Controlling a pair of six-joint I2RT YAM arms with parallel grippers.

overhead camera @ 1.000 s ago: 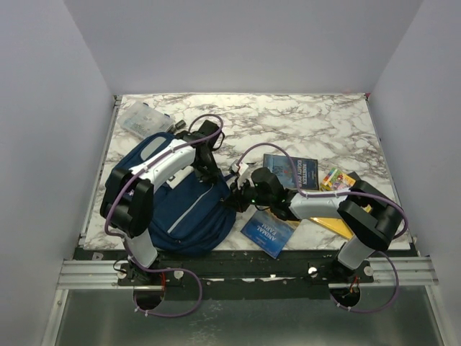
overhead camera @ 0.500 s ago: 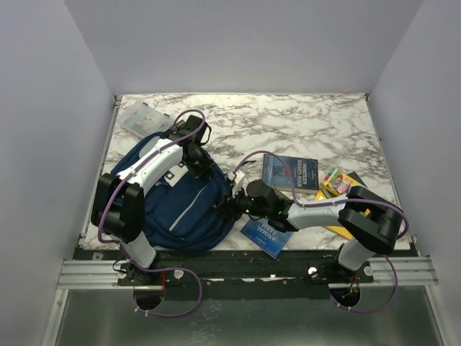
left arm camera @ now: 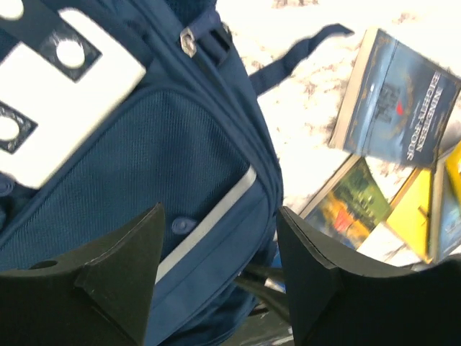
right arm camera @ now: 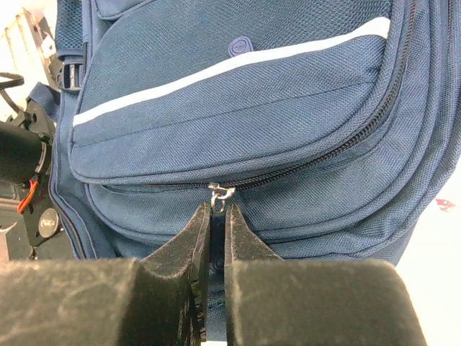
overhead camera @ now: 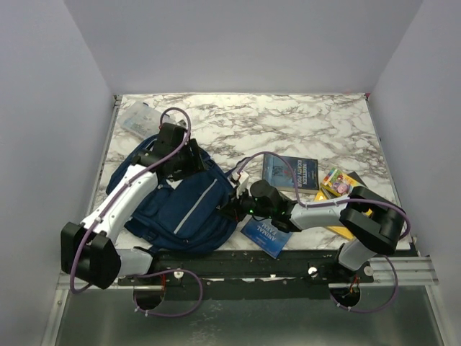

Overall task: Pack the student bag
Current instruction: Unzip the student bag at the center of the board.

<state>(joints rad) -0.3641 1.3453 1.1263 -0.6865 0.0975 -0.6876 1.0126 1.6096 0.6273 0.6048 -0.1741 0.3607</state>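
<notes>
Left gripper (left arm camera: 220, 216) has swung leftward and now stands spread, empty, above the large navy-blue fabric backpack (overhead camera: 184, 209) lying near-left on the marble-patterned tabletop (overhead camera: 324, 122). Right gripper (right arm camera: 215, 210), pressed together, pinches the small metal zipper pull (right arm camera: 220, 192) on the backpack's right edge.

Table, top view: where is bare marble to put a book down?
Bare: the far strip of the table, from the clear box rightward, behind the dark book. Crowded: student bag at left, other books and right arm near right.

the navy student bag (overhead camera: 184, 209) with grey stripes lies flat at the table's near-left.
</notes>
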